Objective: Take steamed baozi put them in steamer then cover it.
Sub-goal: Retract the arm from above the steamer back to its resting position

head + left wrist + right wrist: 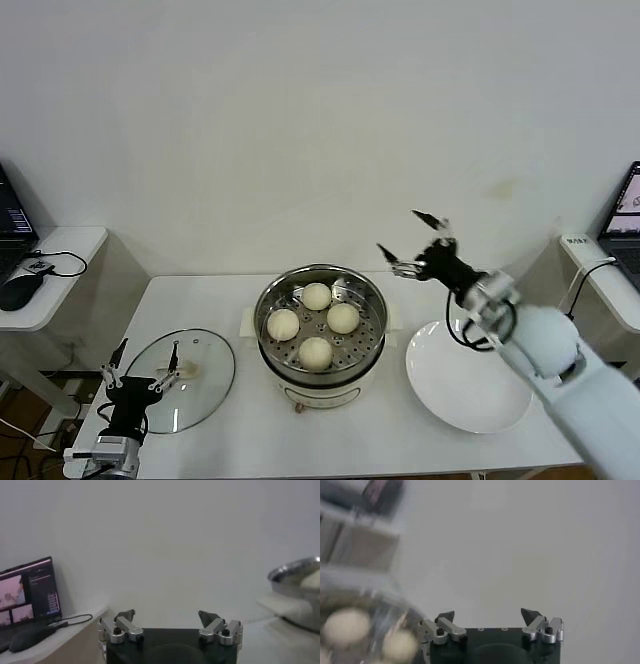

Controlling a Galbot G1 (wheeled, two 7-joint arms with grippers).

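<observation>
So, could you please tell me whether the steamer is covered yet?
Uncovered: the steamer shows four baozi; its cover lies on the table.

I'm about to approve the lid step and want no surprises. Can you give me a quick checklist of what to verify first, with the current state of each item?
1. All four baozi are inside the steamer, none on the white plate: ok.
2. Steamer top is free, nothing hanging directly over it: ok; the right gripper is raised behind and to the right of the rim.
3. Right gripper empty and open: ok.
4. Left gripper open and near the cover: ok; it sits at the lid's near-left edge.
5. Cover flat on the table with its handle up: ok.
6. Left gripper lined up on the lid's handle: not ok; it is beside it.
</observation>
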